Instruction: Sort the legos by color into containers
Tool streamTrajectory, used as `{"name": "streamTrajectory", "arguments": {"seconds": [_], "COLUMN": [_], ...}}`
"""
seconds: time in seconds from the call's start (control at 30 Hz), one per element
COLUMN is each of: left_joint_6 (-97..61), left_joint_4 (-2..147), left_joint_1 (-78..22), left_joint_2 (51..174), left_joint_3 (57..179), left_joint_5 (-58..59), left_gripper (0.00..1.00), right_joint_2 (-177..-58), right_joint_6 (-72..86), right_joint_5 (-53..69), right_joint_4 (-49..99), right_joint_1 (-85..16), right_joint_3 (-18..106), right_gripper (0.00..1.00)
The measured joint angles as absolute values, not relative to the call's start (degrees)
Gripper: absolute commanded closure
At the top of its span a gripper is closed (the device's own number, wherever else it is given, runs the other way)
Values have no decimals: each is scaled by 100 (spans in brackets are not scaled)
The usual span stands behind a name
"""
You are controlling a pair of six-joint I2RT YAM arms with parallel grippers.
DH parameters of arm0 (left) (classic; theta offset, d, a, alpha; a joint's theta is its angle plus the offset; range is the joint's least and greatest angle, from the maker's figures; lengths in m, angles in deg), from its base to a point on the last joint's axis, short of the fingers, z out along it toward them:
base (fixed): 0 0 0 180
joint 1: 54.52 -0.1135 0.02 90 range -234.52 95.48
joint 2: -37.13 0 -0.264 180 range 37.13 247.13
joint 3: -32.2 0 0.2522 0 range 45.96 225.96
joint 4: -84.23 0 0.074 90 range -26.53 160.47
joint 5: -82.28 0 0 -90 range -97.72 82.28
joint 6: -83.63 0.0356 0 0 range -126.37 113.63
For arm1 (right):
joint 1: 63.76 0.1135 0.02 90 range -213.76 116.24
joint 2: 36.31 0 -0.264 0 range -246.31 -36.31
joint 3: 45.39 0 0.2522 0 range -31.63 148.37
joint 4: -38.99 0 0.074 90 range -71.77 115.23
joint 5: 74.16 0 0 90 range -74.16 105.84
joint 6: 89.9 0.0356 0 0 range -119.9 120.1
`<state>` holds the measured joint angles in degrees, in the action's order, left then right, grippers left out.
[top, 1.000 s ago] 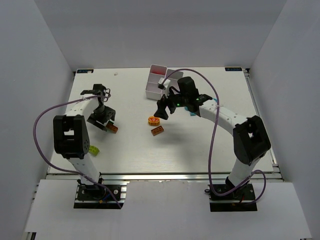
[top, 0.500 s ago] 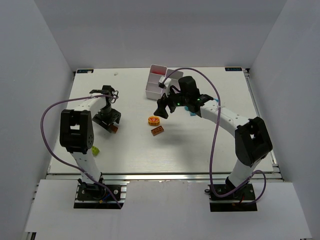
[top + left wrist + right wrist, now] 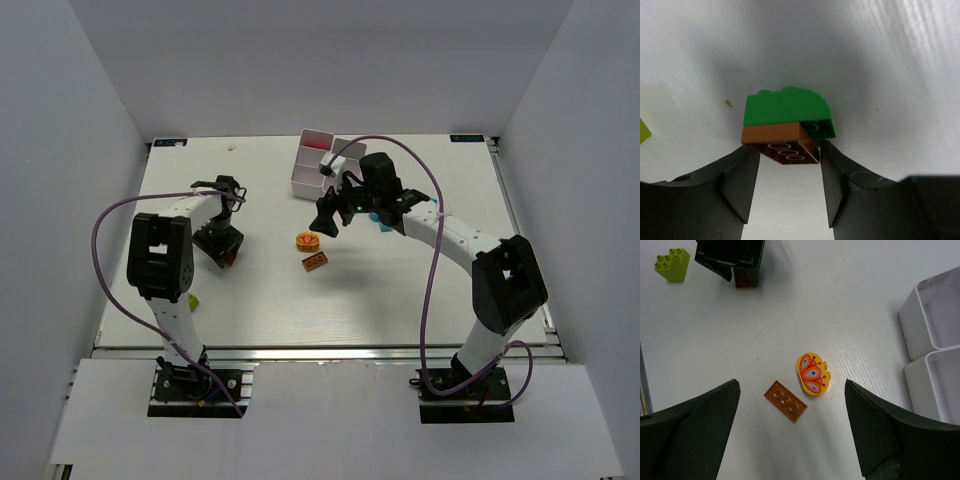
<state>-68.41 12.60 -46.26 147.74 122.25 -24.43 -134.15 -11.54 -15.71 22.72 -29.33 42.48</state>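
A green brick (image 3: 785, 107) stacked on an orange-brown brick (image 3: 774, 133) lies on the table just at the fingertips of my left gripper (image 3: 789, 149), whose jaws stand open either side of the stack's near end. In the top view that gripper (image 3: 220, 246) covers most of the stack. My right gripper (image 3: 791, 390) is wide open and empty, hovering above a yellow rounded brick with an orange butterfly print (image 3: 813, 374) and a flat orange-brown plate (image 3: 785, 401). These also show in the top view: the yellow brick (image 3: 307, 241), the plate (image 3: 315, 262), the right gripper (image 3: 326, 220).
The white containers (image 3: 312, 165) stand at the back centre, and two of them (image 3: 935, 330) show at the right of the right wrist view. A lime brick (image 3: 190, 300) (image 3: 672, 264) lies near the left arm's base. A cyan brick (image 3: 383, 223) peeks from under the right arm.
My left gripper has moved down and closed in over the green and brown stack. My right gripper has stayed nearly still above the yellow brick and the plate.
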Motion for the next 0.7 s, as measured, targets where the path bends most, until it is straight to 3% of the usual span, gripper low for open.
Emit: {"name": "streamTrajectory", "arguments": {"seconds": [0.1, 0.23, 0.43, 0.5, 0.7], "left_joint_6": [-6839, -6874, -6723, -6430, -5372], "left_joint_4": [1254, 1273, 1418, 1564, 2613], "left_joint_1": [-4567, -4526, -4482, -4384, -4240], "left_joint_2": [14829, 14833, 14711, 14322, 12654], "left_joint_3": [12249, 12245, 12131, 12042, 11196], "left_joint_5": [-2526, -2596, -2596, -2358, -858], "left_gripper": [42, 65, 89, 94, 98], "right_joint_2": [-13415, -13397, -13325, -13312, -13247], "right_joint_6": [-1143, -1141, -1119, -1073, -276], "right_joint_5": [-1565, -1562, -1569, -1611, -1919], "right_joint_4": [2275, 2275, 2277, 2277, 2307], "right_joint_1": [-2963, -3005, -3029, -3035, -3101], "right_joint_3": [4246, 4243, 4241, 4239, 4265], "right_gripper": [11, 10, 11, 11, 11]}}
